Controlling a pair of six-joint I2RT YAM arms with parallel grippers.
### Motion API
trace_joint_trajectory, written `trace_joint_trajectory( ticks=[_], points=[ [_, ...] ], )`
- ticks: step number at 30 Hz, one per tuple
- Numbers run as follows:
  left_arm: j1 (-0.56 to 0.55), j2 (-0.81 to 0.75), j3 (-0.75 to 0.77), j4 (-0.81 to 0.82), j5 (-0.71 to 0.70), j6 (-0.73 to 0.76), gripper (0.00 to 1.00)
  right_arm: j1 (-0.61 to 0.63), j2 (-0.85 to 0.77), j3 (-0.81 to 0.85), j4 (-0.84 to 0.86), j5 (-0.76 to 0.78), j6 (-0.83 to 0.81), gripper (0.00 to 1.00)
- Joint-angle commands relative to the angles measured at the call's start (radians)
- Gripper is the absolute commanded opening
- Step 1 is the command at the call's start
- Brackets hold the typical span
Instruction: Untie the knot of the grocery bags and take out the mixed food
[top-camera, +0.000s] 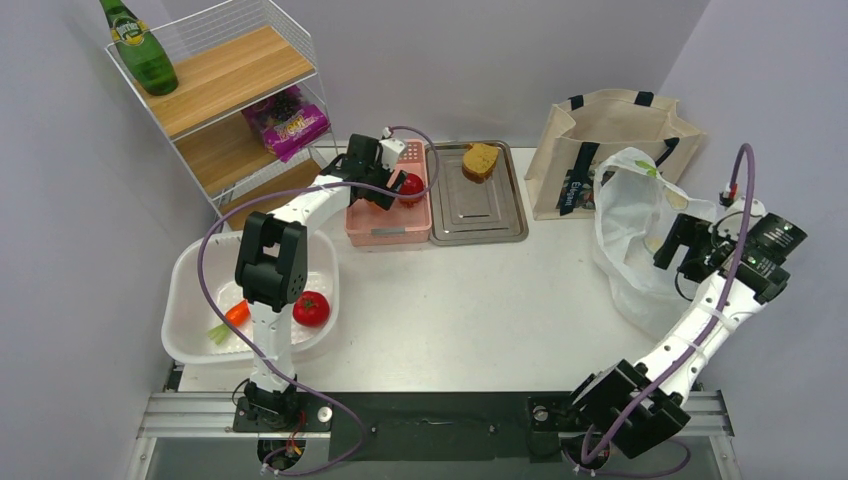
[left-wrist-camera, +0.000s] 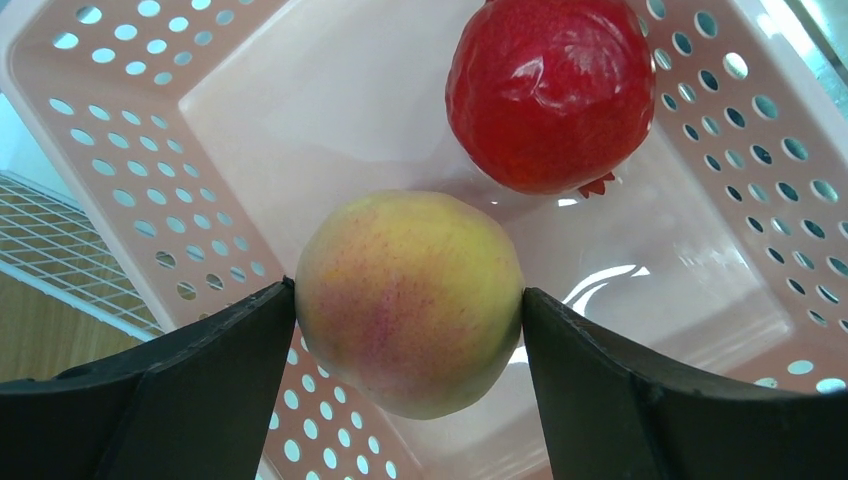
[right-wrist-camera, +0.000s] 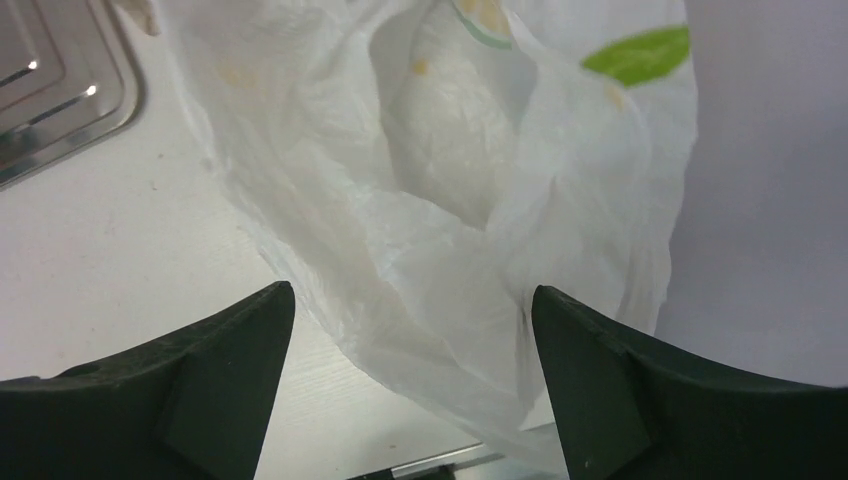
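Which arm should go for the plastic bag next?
Right. The right gripper is open and faces the plastic bag; the left gripper is letting go of the peach in the pink basket, away from the bag.

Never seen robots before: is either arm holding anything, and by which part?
The left gripper is letting go of the peach between its jaws, in the pink basket. The right gripper is open, holding nothing.

Table (top-camera: 470, 300): tote (top-camera: 560, 165), bag (top-camera: 625, 235), tray (top-camera: 478, 212), basket (top-camera: 385, 232), tub (top-camera: 185, 325)
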Motion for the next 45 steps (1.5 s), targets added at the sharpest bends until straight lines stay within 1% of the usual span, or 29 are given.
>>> trace_joint_trajectory(
  ticks=[1, 4, 7, 9, 12, 14, 18, 22, 26, 31, 35, 38, 42, 45],
  points=[
    [0.006, -0.045, 0.037, -0.034, 0.008, 0.024, 0.80, 0.119, -0.017, 0.094, 0.058, -0.062, -0.006, 0.84],
    [0.005, -0.058, 0.048, -0.063, 0.009, 0.026, 0.81, 0.206, -0.006, 0.143, 0.105, -0.045, -0.007, 0.84],
    [0.007, -0.055, 0.078, -0.097, 0.008, 0.017, 0.81, 0.301, 0.006, 0.172, 0.174, 0.038, 0.022, 0.85],
    [0.007, -0.060, 0.089, -0.116, 0.009, 0.010, 0.81, 0.335, 0.025, 0.199, 0.203, 0.055, 0.031, 0.86],
    [0.006, -0.115, 0.048, -0.089, 0.086, -0.002, 0.82, 0.396, 0.044, 0.236, 0.274, 0.093, 0.040, 0.86],
    [0.000, -0.158, 0.021, -0.067, 0.152, -0.008, 0.82, 0.486, 0.064, 0.259, 0.330, 0.139, 0.049, 0.86],
    [-0.022, -0.206, 0.032, -0.095, 0.253, 0.019, 0.82, 0.613, 0.147, 0.343, 0.411, 0.204, 0.071, 0.86],
    [-0.028, -0.225, 0.056, -0.129, 0.278, 0.011, 0.82, 0.732, 0.247, 0.417, 0.482, 0.272, 0.074, 0.89],
    [-0.029, -0.249, 0.049, -0.142, 0.278, -0.006, 0.82, 0.817, 0.351, 0.486, 0.517, 0.331, 0.075, 0.89],
    [-0.029, -0.295, 0.017, -0.135, 0.272, 0.003, 0.82, 0.851, 0.465, 0.543, 0.563, 0.427, 0.105, 0.90],
    [-0.029, -0.311, 0.022, -0.143, 0.260, 0.023, 0.82, 0.851, 0.560, 0.597, 0.577, 0.445, 0.148, 0.92],
    [-0.029, -0.313, 0.029, -0.156, 0.253, 0.033, 0.82, 0.852, 0.632, 0.636, 0.564, 0.447, 0.193, 0.93],
    [-0.029, -0.326, 0.027, -0.161, 0.254, 0.037, 0.82, 0.850, 0.678, 0.634, 0.525, 0.470, 0.216, 0.92],
    [-0.029, -0.333, 0.024, -0.161, 0.262, 0.040, 0.83, 0.832, 0.708, 0.635, 0.472, 0.488, 0.231, 0.89]
  ],
)
